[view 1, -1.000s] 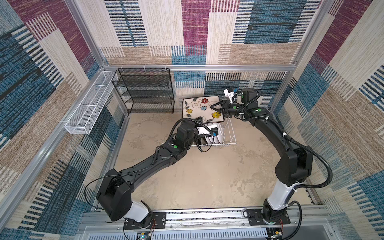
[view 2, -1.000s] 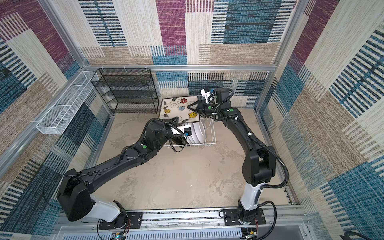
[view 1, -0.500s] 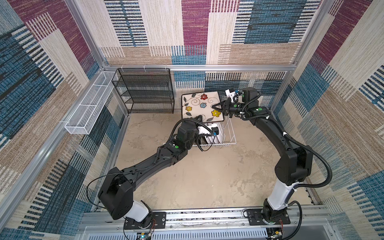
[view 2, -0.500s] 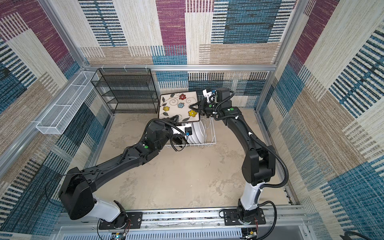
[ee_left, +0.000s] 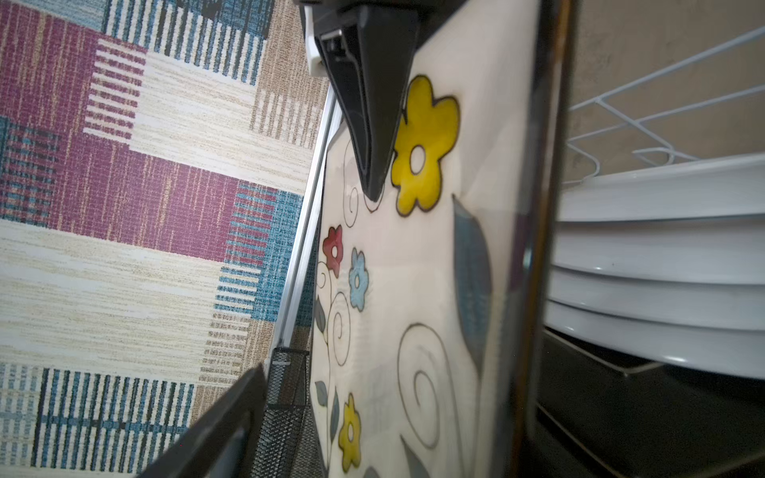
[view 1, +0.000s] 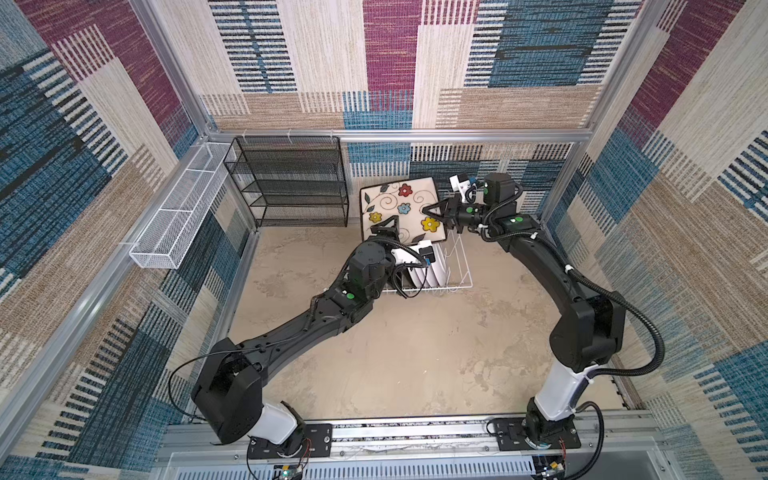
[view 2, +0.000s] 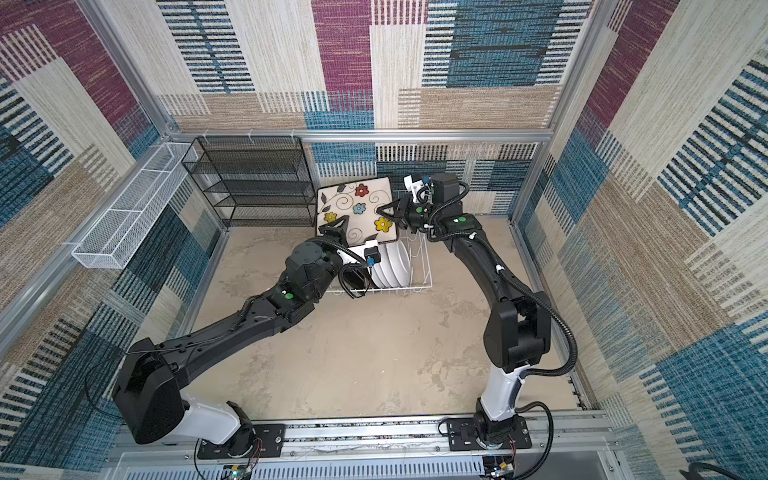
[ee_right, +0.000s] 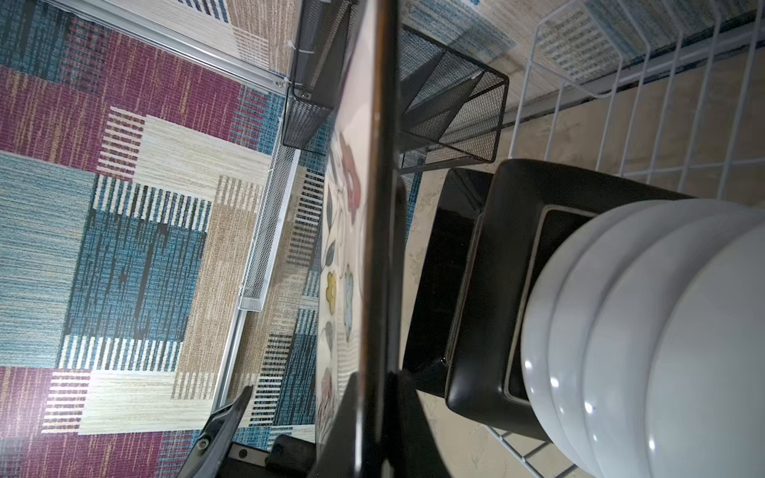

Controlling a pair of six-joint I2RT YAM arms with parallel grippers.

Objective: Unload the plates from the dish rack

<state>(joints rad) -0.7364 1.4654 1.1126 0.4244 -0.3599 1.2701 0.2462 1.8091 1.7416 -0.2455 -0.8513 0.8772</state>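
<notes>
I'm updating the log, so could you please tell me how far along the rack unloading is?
Done: no plate shows set down outside the dish rack. In hand: the right tool is shut on one flowered square plate, held up beside the left tool; whether that one grips is unclear. Remaining: the round white plates and black-backed square plates stand in the rack.

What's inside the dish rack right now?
Round white plates on edge, with at least one black-backed square plate beside them. In both top views the left arm covers that end of the rack, so the square count is hidden.
</notes>
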